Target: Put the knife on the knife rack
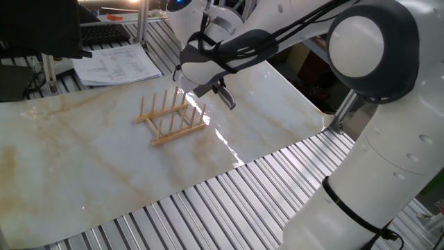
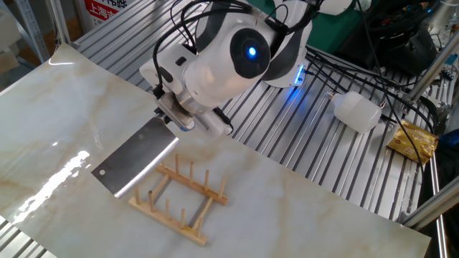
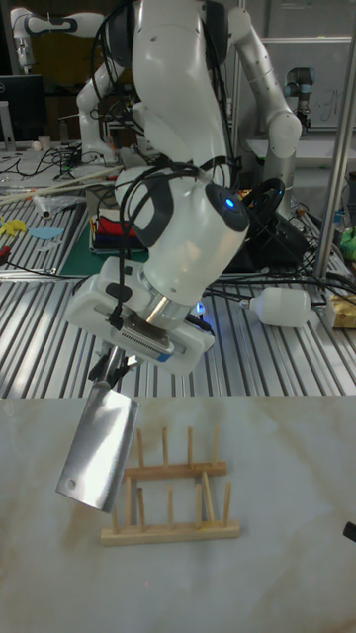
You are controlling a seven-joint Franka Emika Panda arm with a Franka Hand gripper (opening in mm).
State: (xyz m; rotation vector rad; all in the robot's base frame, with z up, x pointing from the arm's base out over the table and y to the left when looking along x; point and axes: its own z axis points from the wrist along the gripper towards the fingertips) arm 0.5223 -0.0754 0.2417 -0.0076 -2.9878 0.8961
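One knife rack (image 3: 170, 497), light wood with upright pegs, stands on the marble counter (image 2: 64, 107) just below and beside my tool (image 2: 174, 122). One knife (image 2: 134, 164), broad steel blade, hangs from my tool, blade slanting down, its lower edge just over the rack's end, clear of the counter as far as I can tell. My tool is clamped on the handle, mostly hidden. Behind the tool: one white plastic bottle (image 2: 358, 112) lying on the ribbed metal bench (image 2: 315, 143).

A marble-topped desk (image 1: 83, 167) sits on ribbed metal slats (image 2: 301, 150). Papers (image 1: 118, 64) lie at eleven o'clock; cables (image 2: 391, 54) trail at two o'clock.
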